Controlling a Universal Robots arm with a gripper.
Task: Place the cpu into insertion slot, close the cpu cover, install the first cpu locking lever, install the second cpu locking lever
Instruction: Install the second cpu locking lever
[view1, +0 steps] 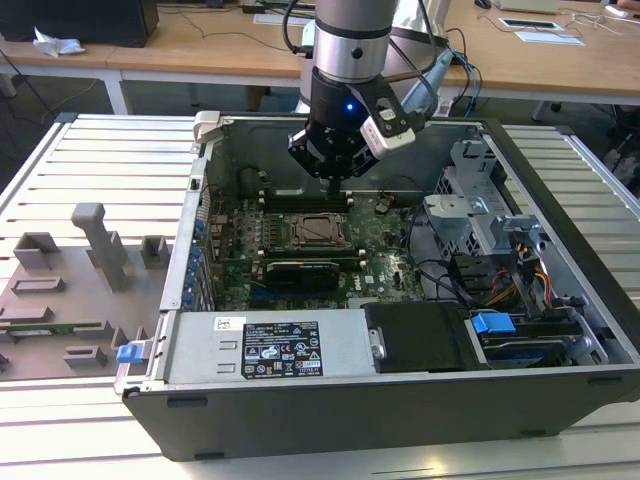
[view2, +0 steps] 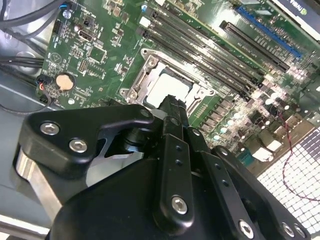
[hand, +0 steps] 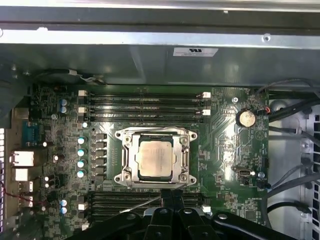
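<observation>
The cpu, a dull silver square, lies flat in the insertion slot on the green motherboard. The cpu cover, a thin metal frame, lies down around the chip. My gripper hangs just above the board beside the socket's edge, its two black fingers pressed together with nothing between them. In the second wrist view the gripper points at the cpu. In the exterior view the gripper hovers over the far side of the cpu. A thin grey rod slants away beside the fingertips.
The motherboard sits inside an open grey computer case. Long black memory slots flank the socket on two sides. A black card and bundles of cables lie nearby. A round coin battery sits on the board.
</observation>
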